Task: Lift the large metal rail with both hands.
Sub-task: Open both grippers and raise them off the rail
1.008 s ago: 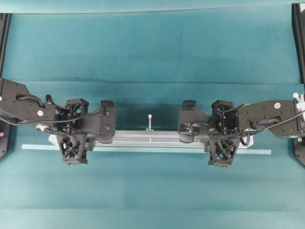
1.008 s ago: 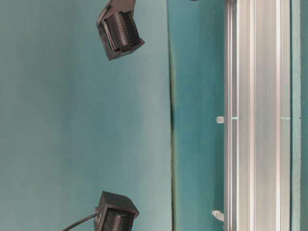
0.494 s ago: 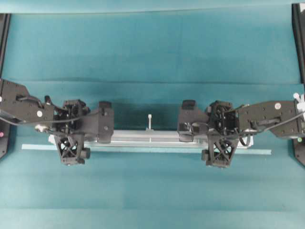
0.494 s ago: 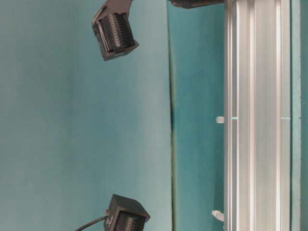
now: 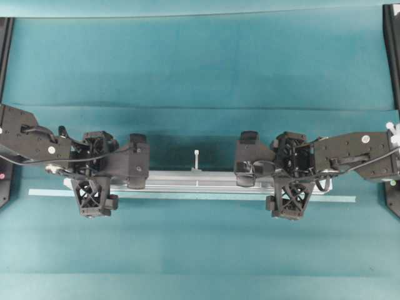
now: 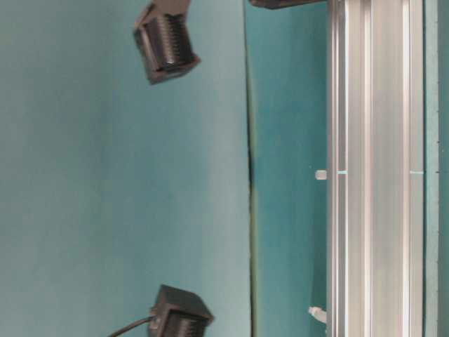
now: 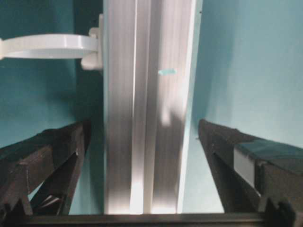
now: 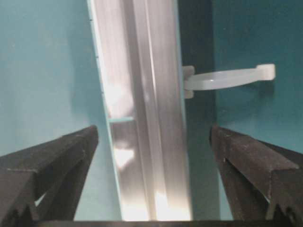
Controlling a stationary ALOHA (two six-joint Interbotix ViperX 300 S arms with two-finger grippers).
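- A teal counter (image 5: 200,75) fills the scene, and the large metal rail (image 5: 194,181) lies flat across its middle.
- A thin pale tape strip (image 5: 206,197) runs beside the rail on the near side.
- My left claw (image 5: 95,174) stands spread wide over the rail's left end, fingers (image 7: 47,161) clear on both sides.
- My right claw (image 5: 290,175) straddles the right end likewise, wide open, gripping nothing.
- A white stub (image 5: 196,159) rises at mid-rail between the claws.
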